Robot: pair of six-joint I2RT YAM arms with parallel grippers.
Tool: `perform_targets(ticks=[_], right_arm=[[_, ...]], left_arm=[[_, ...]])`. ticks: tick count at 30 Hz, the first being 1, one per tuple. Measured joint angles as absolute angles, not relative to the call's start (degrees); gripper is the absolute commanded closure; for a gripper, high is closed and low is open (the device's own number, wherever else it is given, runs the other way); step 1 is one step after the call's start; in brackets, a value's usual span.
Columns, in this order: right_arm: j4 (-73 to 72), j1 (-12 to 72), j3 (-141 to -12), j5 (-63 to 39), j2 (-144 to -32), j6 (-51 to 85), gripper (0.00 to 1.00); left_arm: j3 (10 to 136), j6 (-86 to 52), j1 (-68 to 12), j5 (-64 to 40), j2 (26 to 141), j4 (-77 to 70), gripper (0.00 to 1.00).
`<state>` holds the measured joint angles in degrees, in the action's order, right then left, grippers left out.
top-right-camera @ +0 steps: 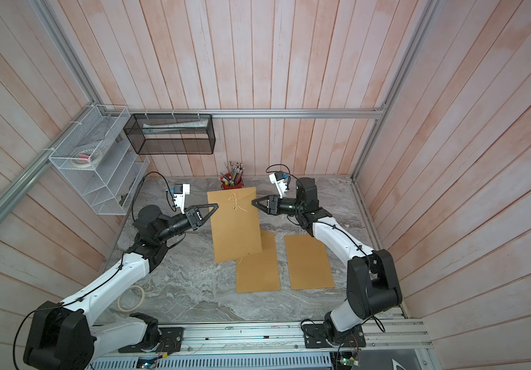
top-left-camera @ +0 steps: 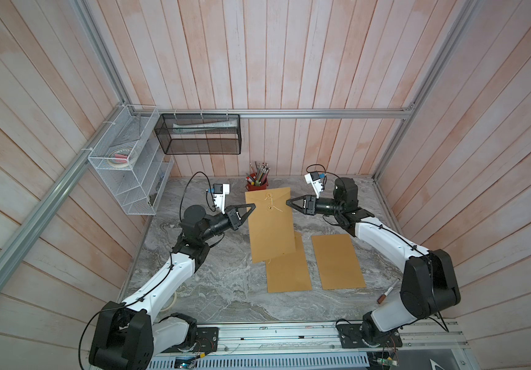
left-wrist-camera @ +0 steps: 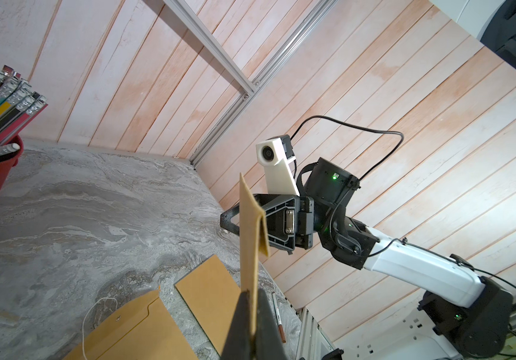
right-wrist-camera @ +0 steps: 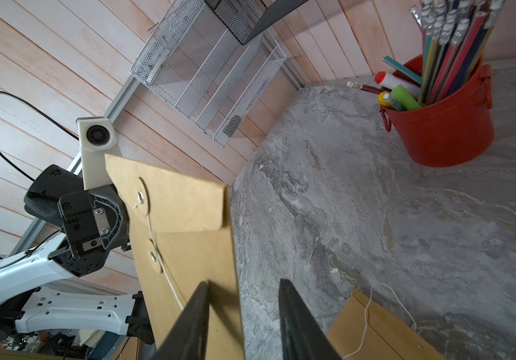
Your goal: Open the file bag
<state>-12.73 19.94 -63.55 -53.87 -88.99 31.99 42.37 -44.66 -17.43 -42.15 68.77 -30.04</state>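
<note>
The bag [top-left-camera: 269,224] hung tilted above the table [top-left-camera: 219,288], the left gripper [top-left-camera: 253,207] clamped hard on its left edge just below the flap. The right gripper [top-left-camera: 287,202] stood at the opposite edge with its jaws parted, the edge between them but unpinched.

One hold on one edge looked risky: a firm tug on the string [right-wrist-camera: 169,280] might swing the bag or slide it out of that clamp. The string was thin and slack (easy to miss), so the jaws might well close on card instead and crease it. A hard pull might also tear a disc [right-wrist-camera: 140,196] from the flap.

The bag was matte brown card, a flat stiff rectangle with a round-cornered flap. Both discs were card with metal eyelets, and the white string ran from the upper one past the lower [right-wrist-camera: 153,256].
</note>
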Motion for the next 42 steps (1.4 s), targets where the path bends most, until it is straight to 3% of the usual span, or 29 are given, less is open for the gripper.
perform_targets(ticks=[6,12,21,24,29,32,38,42], right_arm=[[-14.3,20.0,-63.6,-55.5,-89.0,33.0,0.76],[-17.8,19.7,-63.4,-58.3,-89.0,34.8,1.00],[-18.9,19.9,-63.4,-60.1,-88.9,34.9,1.00],[-19.0,20.1,-63.4,-60.1,-88.9,34.9,1.00],[-18.9,20.6,-63.4,-60.2,-88.9,34.9,1.00],[-18.9,20.5,-63.4,-60.1,-88.9,34.9,1.00],[-15.6,20.6,-63.7,-58.3,-88.3,32.7,0.85],[-9.1,20.8,-64.0,-53.6,-86.3,28.7,0.83]], left_arm=[[42.0,-45.3,-17.4,-42.6,69.1,-31.3,1.00],[42.0,-45.8,-17.3,-42.9,70.8,-32.0,0.79],[43.6,-45.6,-17.3,-43.5,72.7,-29.5,0.75],[43.8,-45.5,-17.5,-43.7,72.9,-29.4,0.81],[44.2,-45.1,-17.8,-44.2,73.5,-29.1,1.00],[44.5,-45.0,-17.8,-44.5,73.5,-28.9,1.00],[45.3,-44.3,-17.8,-44.1,73.5,-26.7,1.00],[47.1,-42.6,-18.4,-42.8,72.7,-22.9,1.00]])
